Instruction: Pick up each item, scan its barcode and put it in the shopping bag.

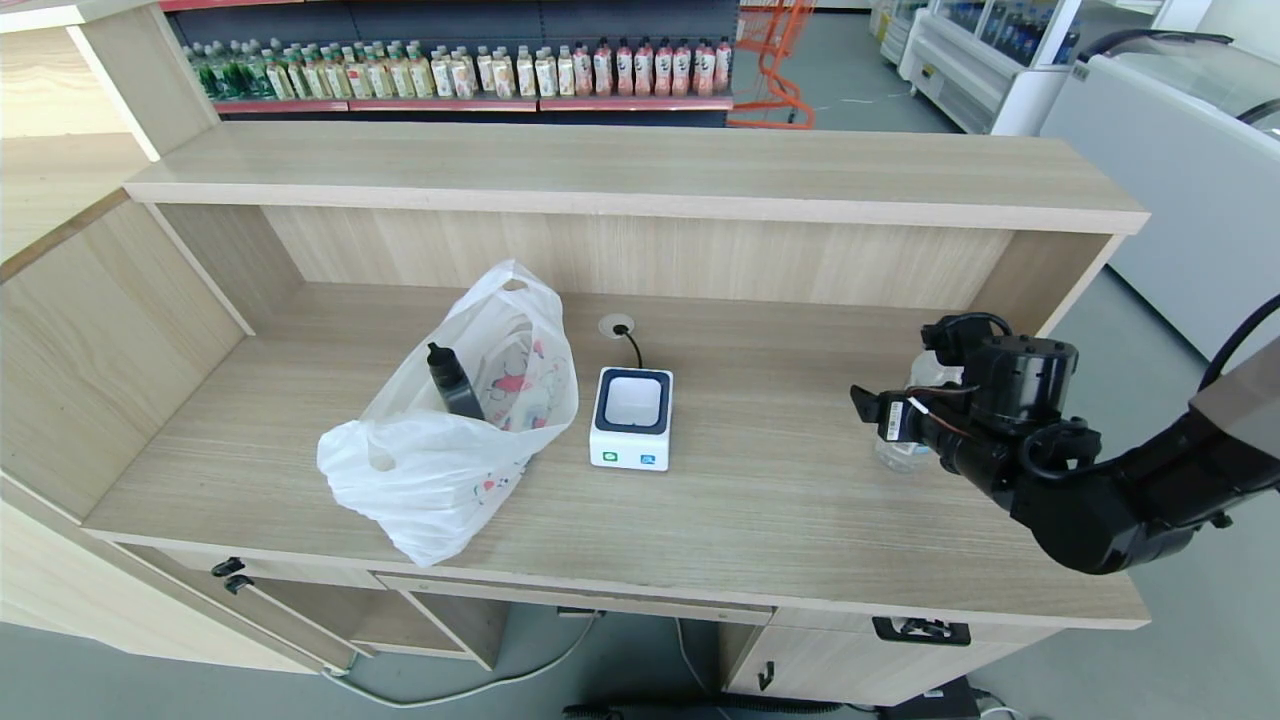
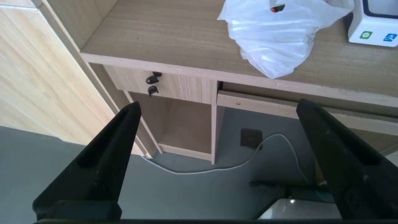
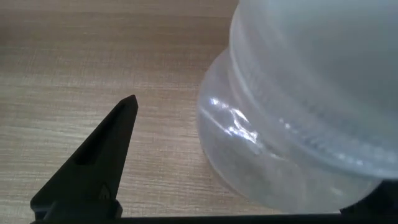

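Head view: the light wood-grain counter is boxed in by a raised back wall and side panels, and its front edge is open. A white crinkled plastic shopping bag sits left of centre, sagging toward the front edge. Its mouth is open upward and a black bottle stands tilted inside. Just right of the bag is a white square barcode scanner with a dark-rimmed window. Its cable runs back to a round grommet.

A wide stretch of counter lies between the scanner and a clear ribbed plastic bottle, which stands at the right end near the side panel. The right gripper is at that bottle. In the right wrist view the fingers are apart around it and not clamped. The finger in sight has a gap to the bottle wall.

The left gripper hangs in front of the counter's left end, over grey floor, with its fingers wide apart. Black drawer handles sit under that corner.

Behind the counter is a shelf of drink bottles. White chest freezers stand off to the right.
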Robot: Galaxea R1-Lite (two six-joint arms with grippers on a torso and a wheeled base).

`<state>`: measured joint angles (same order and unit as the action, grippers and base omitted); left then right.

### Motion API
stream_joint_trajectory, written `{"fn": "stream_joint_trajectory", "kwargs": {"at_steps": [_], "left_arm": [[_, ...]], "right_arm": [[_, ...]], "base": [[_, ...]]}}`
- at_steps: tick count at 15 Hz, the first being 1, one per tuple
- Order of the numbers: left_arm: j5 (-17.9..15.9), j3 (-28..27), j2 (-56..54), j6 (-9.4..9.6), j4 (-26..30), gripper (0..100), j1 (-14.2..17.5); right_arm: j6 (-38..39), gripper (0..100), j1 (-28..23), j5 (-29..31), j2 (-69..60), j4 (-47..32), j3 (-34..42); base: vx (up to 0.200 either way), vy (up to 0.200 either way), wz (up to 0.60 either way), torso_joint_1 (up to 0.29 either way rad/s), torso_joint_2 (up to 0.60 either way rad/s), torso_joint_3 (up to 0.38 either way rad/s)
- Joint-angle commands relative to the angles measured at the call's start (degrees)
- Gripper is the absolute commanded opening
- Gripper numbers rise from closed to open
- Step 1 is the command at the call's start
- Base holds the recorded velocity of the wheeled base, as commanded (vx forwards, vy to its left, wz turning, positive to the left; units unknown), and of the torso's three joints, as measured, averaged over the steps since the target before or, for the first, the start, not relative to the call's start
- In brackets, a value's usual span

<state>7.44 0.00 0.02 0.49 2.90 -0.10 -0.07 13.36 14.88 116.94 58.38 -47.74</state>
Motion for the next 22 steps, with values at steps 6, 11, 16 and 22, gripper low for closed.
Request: {"fn": "stream_joint_trajectory", "kwargs": {"at_steps": [6, 11, 16, 22], "left_arm": [[0.0, 0.0, 0.0, 0.04, 0.0, 100, 0.0], [0.0, 0.0, 0.0, -0.05, 0.0, 100, 0.0], [0.0, 0.0, 0.0, 0.04, 0.0, 100, 0.0], [0.0, 0.0, 0.0, -0.05, 0.0, 100, 0.0]], "right_arm": [[-0.8, 0, 0.0, 0.0, 0.5, 1.2, -0.8], [-2.9, 0, 0.4, -0.7, 0.6, 1.6, -0.2], [-2.0, 0, 0.4, -2.1, -0.2, 1.6, 0.6], [16.1, 0, 4.1, -24.4, -22.7, -22.8, -1.9]], "base": [[0.000, 0.000, 0.00, 0.000, 0.00, 0.000], [0.000, 0.000, 0.00, 0.000, 0.00, 0.000], [0.000, 0.000, 0.00, 0.000, 0.00, 0.000], [0.000, 0.000, 0.00, 0.000, 0.00, 0.000]]}}
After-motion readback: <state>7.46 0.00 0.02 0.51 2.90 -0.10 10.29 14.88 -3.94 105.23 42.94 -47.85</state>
